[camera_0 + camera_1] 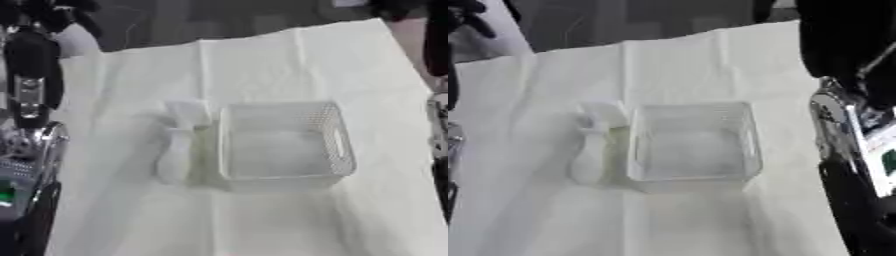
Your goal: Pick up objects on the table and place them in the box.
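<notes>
Box (pixel 284 142) sits mid-table, looks empty; white obj (pixel 179 145) lies just beside its left wall. My arms show at the edges, left hand open, can't tell right hand state. Risk imo: white-on-white cloth (pixel 262 60), easy to mis-aim and shove the box.

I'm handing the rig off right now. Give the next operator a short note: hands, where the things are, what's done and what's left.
Hands: left arm along the left edge, right arm along the right edge. The left robot hand is open; the right hand's state is unknown.
Things: the white box sits mid-table on the white cloth, and it looks empty. A whitish object lies on the cloth at the box's left side; its shape is hard to make out.
Done: nothing in the box yet.
Left: pick up the whitish object, probably with the left hand since it is nearer, and place it in the box.
</notes>
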Robot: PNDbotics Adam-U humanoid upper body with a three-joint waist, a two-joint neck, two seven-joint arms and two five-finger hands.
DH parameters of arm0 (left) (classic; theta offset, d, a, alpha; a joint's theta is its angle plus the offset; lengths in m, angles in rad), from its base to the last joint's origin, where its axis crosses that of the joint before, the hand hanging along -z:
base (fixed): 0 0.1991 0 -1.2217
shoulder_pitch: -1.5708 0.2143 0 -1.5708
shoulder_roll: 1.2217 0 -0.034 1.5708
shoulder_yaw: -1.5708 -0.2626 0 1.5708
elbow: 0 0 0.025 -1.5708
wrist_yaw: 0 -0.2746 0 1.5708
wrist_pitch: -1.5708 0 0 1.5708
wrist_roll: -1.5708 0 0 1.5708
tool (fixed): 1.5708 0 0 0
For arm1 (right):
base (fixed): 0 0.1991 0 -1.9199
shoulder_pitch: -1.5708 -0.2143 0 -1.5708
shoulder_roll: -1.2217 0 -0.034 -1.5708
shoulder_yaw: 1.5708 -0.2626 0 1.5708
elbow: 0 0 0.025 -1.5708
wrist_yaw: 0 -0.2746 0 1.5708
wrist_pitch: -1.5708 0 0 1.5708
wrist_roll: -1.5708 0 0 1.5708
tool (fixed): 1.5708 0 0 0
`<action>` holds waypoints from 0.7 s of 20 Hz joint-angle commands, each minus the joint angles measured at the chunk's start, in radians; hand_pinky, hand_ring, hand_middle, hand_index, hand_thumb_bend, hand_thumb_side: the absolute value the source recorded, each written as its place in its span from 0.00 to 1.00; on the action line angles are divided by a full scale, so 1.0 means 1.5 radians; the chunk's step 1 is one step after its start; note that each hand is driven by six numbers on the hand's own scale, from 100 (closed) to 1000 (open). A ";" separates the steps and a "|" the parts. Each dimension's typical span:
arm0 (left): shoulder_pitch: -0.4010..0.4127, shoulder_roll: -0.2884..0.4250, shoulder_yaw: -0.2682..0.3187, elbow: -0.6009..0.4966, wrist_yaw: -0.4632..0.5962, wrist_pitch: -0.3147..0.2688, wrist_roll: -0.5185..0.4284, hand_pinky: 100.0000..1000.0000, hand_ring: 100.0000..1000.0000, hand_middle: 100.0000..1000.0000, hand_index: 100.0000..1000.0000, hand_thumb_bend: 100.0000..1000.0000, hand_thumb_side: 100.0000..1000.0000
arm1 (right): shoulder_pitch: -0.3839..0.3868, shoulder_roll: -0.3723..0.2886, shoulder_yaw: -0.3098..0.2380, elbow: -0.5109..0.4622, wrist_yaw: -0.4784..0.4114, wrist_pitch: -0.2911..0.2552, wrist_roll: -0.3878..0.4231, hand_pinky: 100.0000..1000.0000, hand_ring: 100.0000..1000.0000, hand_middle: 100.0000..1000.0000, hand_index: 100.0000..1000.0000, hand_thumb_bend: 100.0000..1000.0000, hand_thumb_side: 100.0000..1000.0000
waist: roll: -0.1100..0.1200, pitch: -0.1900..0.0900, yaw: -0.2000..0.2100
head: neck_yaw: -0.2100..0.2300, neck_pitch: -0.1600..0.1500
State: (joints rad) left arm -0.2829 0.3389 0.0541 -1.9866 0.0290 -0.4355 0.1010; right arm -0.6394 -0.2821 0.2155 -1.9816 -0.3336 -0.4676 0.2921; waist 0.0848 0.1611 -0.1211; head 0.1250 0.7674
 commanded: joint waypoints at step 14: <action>0.021 0.133 -0.047 -0.009 -0.124 0.256 -0.022 0.29 0.57 0.67 0.78 0.34 0.67 | -0.010 -0.005 0.011 -0.012 0.014 -0.012 0.008 0.22 0.34 0.60 0.79 0.00 1.00 | 0.007 0.002 -0.006 | 0.039 0.002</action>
State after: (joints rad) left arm -0.2467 0.4794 -0.0065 -1.9865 -0.1259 -0.0960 0.0688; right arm -0.6427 -0.2758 0.2307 -1.9819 -0.3160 -0.4837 0.3004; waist 0.0984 0.1755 -0.1289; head 0.1763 0.7699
